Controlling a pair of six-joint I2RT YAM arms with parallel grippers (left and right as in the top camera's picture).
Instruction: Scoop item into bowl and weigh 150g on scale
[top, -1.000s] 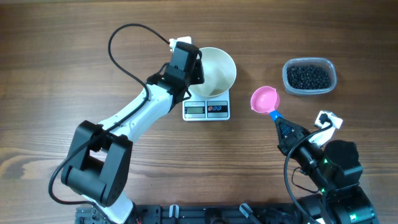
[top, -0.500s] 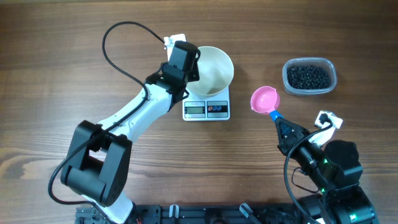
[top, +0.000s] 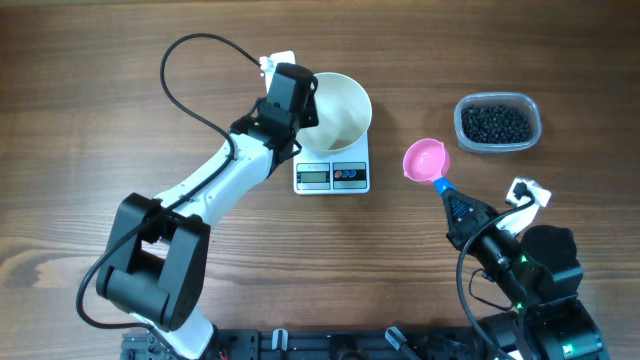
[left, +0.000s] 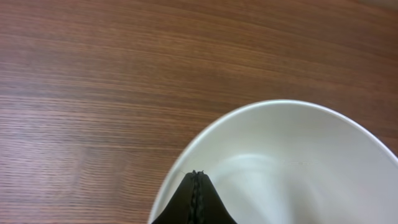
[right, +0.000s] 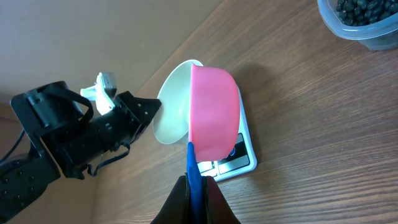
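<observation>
Beads (top: 495, 123), tiny and black, lie in a loose heap inside a clear plastic tub (top: 530, 104) at the far right part of the bench (top: 110, 80). The white round bowl (top: 347, 108) is empty. Seen from overhead, it covers the far part of the scale (top: 333, 176) and reaches a little past the scale's left edge. I cannot tell if it sits flat on the scale. The scale's grey display and its three round buttons are on the near edge, not covered by the bowl.

The left pincer (left: 196, 190) is pinching the bowl at its left rim. Its dark fingers are pressed together, with only a thin seam between them, right where the rim passes.

Between the scale and the tub, apart from both, is a pink scoop (top: 426, 159) with its cup facing up and nothing in it. The right pincer (right: 195, 186) is closed tight on the scoop's blue handle (top: 441, 185). The scoop is held above the bench.
</observation>
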